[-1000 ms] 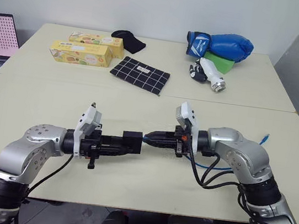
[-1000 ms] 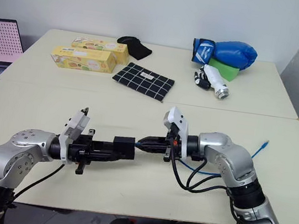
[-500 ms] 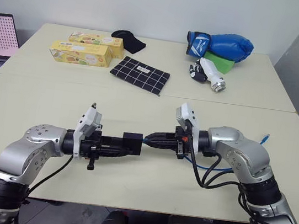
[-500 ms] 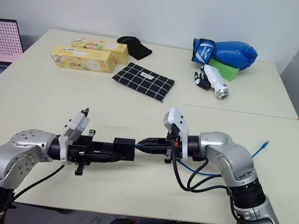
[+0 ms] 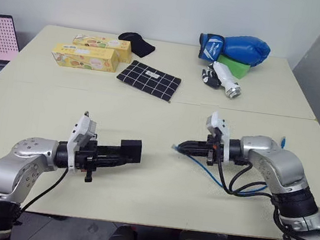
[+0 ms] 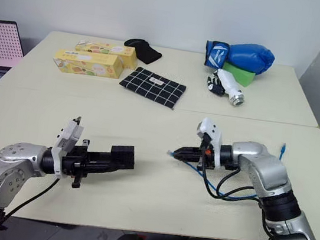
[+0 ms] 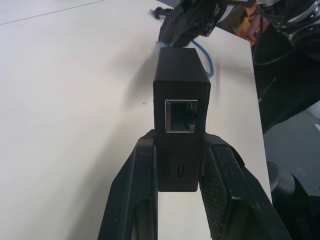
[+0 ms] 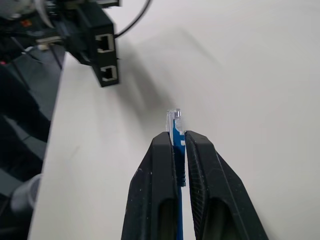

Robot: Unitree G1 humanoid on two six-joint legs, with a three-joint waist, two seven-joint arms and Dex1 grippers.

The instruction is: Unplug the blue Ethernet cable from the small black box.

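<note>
Left eye view: the small black box (image 5: 130, 150) sits clamped between the two black fingers of the left gripper (image 5: 121, 153), held just above the pale table (image 5: 168, 103) with its far end pointing toward the robot's right. Well apart from it, across a bare gap of tabletop, the right gripper (image 5: 181, 147) is clenched on the blue Ethernet cable (image 5: 212, 172) just behind its clear plug (image 5: 175, 148), which juts past the fingertips toward the box. From that grip the cable loops down under the right forearm and across the table, its other end lying near the table's right edge. Both forearms reach inward and roughly level, grippers facing each other. In the left wrist view the box (image 7: 181, 100) stands wedged between the fingers (image 7: 137, 185), an open port on its near face. In the right wrist view the plug (image 8: 173, 117) pokes out from between closed fingers (image 8: 161, 165), the box (image 8: 100, 42) beyond showing two ports, both vacant.
</note>
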